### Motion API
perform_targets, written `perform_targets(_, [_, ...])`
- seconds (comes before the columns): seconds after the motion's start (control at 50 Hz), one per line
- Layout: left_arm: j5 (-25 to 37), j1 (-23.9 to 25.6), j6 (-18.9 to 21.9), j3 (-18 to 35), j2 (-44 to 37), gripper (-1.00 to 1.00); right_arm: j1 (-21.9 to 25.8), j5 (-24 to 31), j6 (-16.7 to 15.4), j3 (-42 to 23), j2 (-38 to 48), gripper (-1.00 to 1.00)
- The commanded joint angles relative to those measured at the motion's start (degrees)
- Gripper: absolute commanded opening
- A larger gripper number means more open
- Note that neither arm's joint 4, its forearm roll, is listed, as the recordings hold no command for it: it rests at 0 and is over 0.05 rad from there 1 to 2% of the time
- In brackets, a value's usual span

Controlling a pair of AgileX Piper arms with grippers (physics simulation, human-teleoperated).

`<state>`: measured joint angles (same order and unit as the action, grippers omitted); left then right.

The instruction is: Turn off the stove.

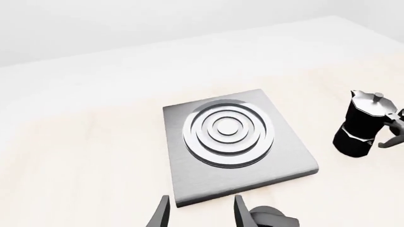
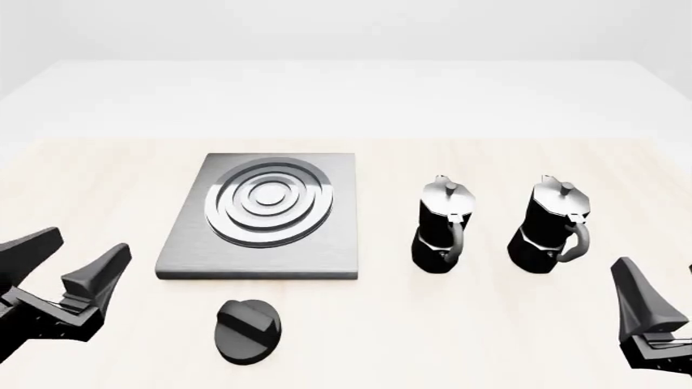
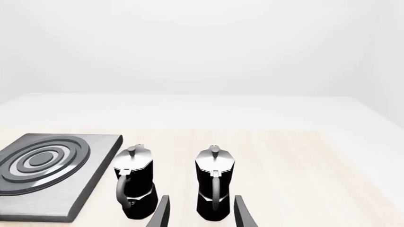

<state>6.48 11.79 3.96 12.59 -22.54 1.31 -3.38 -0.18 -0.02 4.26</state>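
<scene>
Both pincers are hanging released over the near edge of the worktop [image 2: 97, 178], gripping nothing.

The stove [image 2: 266, 214] is lying flat on the left half of the worktop, its silver burner rings [image 2: 266, 202] facing up, and its black ridged knob [image 2: 248, 329] is sitting apart from the plate, just in front of its near edge. The left pincer [image 2: 67, 258] is hovering at the near left, fingers spread, close to the knob but not touching it. The right pincer [image 3: 199, 213] is hovering at the near right with its fingers parted. Two moka pots, one [image 2: 442, 224] nearer the stove and the other [image 2: 553, 226] beside it, are standing upright to the stove's right.
</scene>
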Motion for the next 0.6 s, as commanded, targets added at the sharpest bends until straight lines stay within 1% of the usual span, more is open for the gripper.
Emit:
perform_targets(0.02, [7.1,5.7,7.2,3.4,-4.2,1.00,0.5,-0.3,-0.1,0.0,0.6,1.00])
perform_targets(0.04, [7.1,5.7,7.2,3.4,-4.2,1.00,0.5,-0.4,-0.1,0.0,0.6,1.00])
perform_targets(0.06, [7.2,5.4,6.4,3.4,-6.0,1.00,0.6,-0.7,-0.2,0.0,1.0,1.00])
perform_targets(0.14, [8.2,5.8,8.3,3.8,-7.4,1.00,0.7,-1.0,-0.2,0.0,1.3,1.00])
perform_targets(0.18, [9.0,5.6,8.3,4.2,-7.8,1.00,0.8,-1.1,-0.2,0.0,1.4,1.00])
perform_targets(0.2, [9.5,6.1,9.7,4.2,-7.7,1.00,0.8,-1.2,-0.2,0.0,1.5,1.00])
perform_targets(0.22, [10.0,5.5,8.7,4.7,-8.1,1.00,0.8,-1.2,-0.2,0.0,1.6,1.00])
perform_targets(0.26, [10.1,5.7,8.8,4.8,-8.9,1.00,0.8,-1.3,-0.2,0.0,1.6,1.00])
perform_targets(0.28, [9.9,6.0,10.8,4.3,-9.9,1.00,0.8,-1.3,-0.1,0.0,1.7,1.00])
perform_targets(0.34, [10.0,7.0,10.6,4.4,-10.1,1.00,0.9,-1.6,-0.1,0.0,1.9,1.00])
perform_targets(0.4, [8.6,9.6,9.9,3.4,-13.5,1.00,1.2,-1.7,-0.1,0.0,2.1,1.00])
perform_targets(0.42, [7.9,9.7,10.7,3.0,-14.3,1.00,1.2,-1.5,-0.1,0.0,1.9,1.00])
perform_targets(0.52, [6.2,9.6,10.6,2.8,-16.2,1.00,1.1,-1.3,0.2,0.0,1.6,1.00])
perform_targets(0.6, [4.5,9.6,11.3,2.7,-18.8,1.00,1.1,-1.4,0.2,0.0,1.7,1.00])
